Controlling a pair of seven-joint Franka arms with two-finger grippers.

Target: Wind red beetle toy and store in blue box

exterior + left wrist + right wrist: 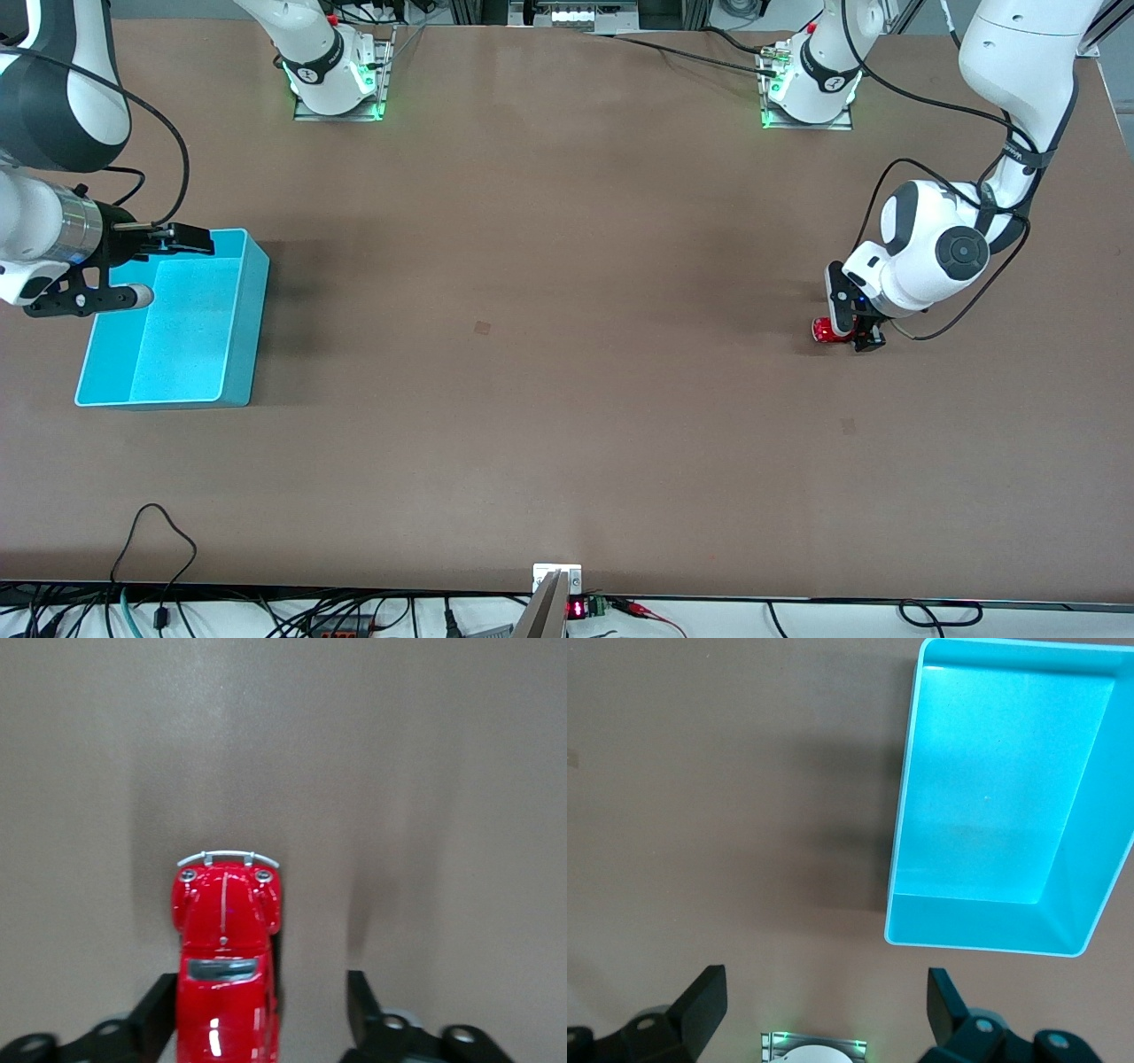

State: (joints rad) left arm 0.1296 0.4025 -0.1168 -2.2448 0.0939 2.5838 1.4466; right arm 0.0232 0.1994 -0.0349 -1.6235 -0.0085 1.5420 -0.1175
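Over the red beetle toy [226,957], left gripper [261,1014] jaws open — right gripper [824,1010] likewise; waiting.

red beetle toy [824,330], blue box [232,354]

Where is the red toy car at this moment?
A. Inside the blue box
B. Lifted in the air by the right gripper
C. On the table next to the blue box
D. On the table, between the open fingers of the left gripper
D: the red toy car sits on the table between the spread fingers of the left gripper; the blue box holds nothing.
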